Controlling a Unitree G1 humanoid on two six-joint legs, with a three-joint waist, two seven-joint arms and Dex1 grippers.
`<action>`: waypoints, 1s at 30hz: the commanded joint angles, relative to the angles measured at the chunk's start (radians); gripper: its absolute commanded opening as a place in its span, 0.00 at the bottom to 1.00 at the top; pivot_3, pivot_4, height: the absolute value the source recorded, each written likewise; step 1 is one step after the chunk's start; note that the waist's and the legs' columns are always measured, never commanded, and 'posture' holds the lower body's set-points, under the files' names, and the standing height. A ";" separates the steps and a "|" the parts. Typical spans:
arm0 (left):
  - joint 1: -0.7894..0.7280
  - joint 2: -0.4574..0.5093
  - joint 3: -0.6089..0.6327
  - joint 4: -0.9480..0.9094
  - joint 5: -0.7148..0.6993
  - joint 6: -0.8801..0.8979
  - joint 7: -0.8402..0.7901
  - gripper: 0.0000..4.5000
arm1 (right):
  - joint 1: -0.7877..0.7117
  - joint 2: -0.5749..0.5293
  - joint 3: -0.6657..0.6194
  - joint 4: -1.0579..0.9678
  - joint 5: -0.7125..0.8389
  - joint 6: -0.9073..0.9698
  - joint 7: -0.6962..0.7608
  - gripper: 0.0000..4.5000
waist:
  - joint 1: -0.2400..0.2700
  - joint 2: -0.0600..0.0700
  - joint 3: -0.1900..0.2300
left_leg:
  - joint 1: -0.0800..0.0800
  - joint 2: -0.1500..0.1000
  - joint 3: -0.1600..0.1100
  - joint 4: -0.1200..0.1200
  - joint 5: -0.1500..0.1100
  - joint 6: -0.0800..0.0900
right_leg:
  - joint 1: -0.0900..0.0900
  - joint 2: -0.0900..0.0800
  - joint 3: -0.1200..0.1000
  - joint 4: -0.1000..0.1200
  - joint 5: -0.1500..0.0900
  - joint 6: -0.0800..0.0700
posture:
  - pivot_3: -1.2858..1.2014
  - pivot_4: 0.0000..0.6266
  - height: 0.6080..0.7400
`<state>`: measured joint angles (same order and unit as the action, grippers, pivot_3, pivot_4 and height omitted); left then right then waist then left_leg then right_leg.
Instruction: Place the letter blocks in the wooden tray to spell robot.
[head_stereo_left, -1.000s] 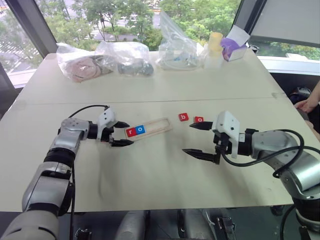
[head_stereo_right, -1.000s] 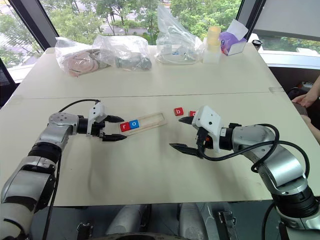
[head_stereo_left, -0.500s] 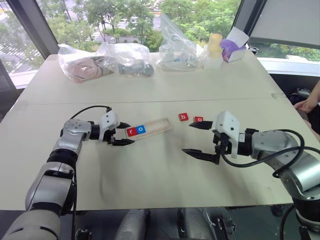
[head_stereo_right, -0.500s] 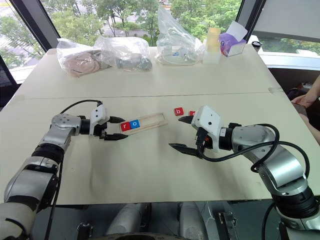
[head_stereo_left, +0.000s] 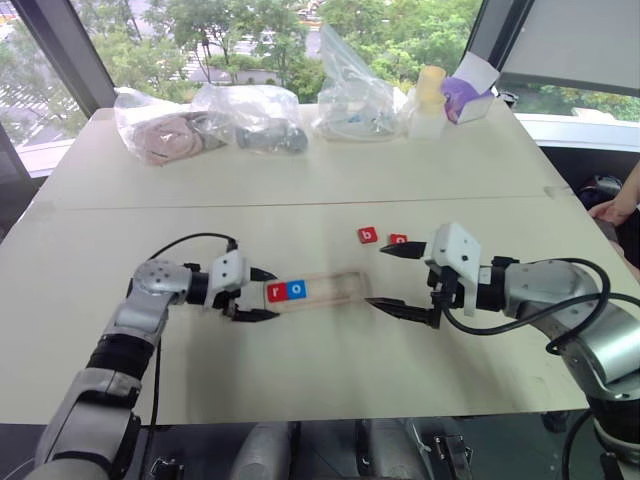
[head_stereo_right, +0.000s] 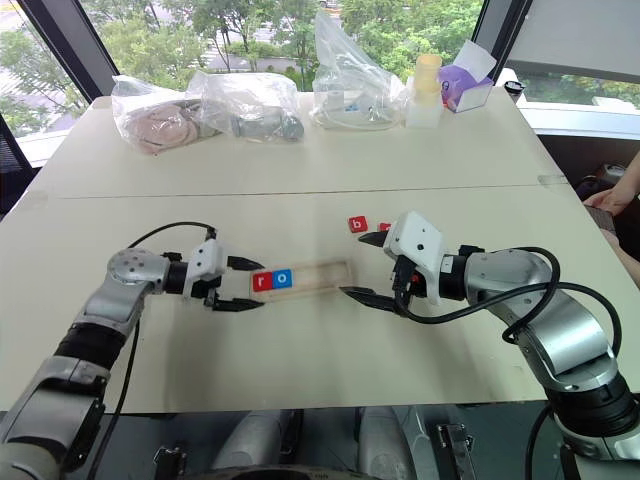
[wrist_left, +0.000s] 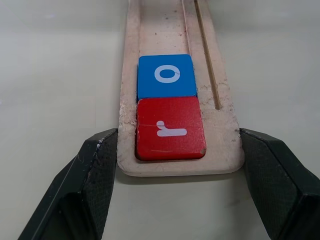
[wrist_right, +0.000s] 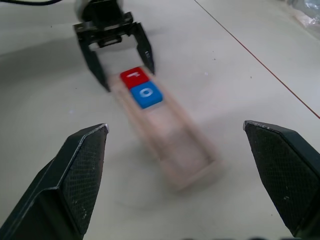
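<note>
Left gripper (head_stereo_left: 250, 294) is clamped on the near end of the wooden tray (head_stereo_left: 335, 288), one finger against each long side. I see the red r block (head_stereo_left: 275, 293) and blue o block (head_stereo_left: 297, 291) seated in it. Right gripper (head_stereo_left: 398, 279) hangs spread wide at the tray's other end, holding nothing. Two red blocks (head_stereo_left: 381, 237) lie on the table (head_stereo_left: 300, 170) beyond.

Pale, scuffed wooden tray (wrist_left: 227, 150); seemingly matt painted blocks (wrist_left: 170, 128).

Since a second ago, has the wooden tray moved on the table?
Yes. The wooden tray, clamped at its end by the left pincer, has slid toward the robot and swung level, farther from the red b block, which kept its place.
</note>
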<state>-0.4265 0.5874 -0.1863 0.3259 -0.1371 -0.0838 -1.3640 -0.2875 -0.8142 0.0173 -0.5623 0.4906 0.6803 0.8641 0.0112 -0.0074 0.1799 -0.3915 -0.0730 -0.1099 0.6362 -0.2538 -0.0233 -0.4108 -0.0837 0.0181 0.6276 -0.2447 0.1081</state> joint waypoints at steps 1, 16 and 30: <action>0.060 0.016 -0.051 -0.127 -0.011 0.083 -0.022 0.69 | -0.010 -0.008 -0.009 -0.019 -0.003 -0.015 0.000 1.00 | 0.001 0.000 0.000 | 0.000 0.000 0.000 0.000 0.000 0.000 | 0.000 0.000 0.000 0.000 0.000 0.000 | 0.52 0.24 1.00; 0.137 0.046 -0.070 -0.266 0.012 0.206 0.066 0.93 | -0.017 0.004 0.008 -0.017 -0.006 -0.013 -0.006 1.00 | 0.000 0.000 0.000 | 0.000 0.000 0.000 0.000 0.000 0.000 | 0.000 0.000 0.000 0.000 0.000 0.000 | 0.52 0.24 1.00; 0.172 0.177 0.015 -0.200 -0.015 0.152 0.072 0.98 | -0.117 0.149 0.077 0.085 -0.033 0.027 -0.118 1.00 | -0.027 0.000 0.000 | 0.001 0.002 0.000 -0.001 0.000 -0.001 | -0.001 0.001 0.001 0.001 0.000 -0.001 | 0.52 0.24 1.00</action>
<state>-0.2843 0.7217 -0.2066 0.0744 -0.1726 0.0584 -1.3007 -0.3759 -0.6844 0.0840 -0.4923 0.4731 0.6940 0.7840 -0.0162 -0.0073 0.1799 -0.3896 -0.0708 -0.1101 0.6339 -0.2530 -0.0244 -0.4121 -0.0823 0.0191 0.6287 -0.2444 0.1061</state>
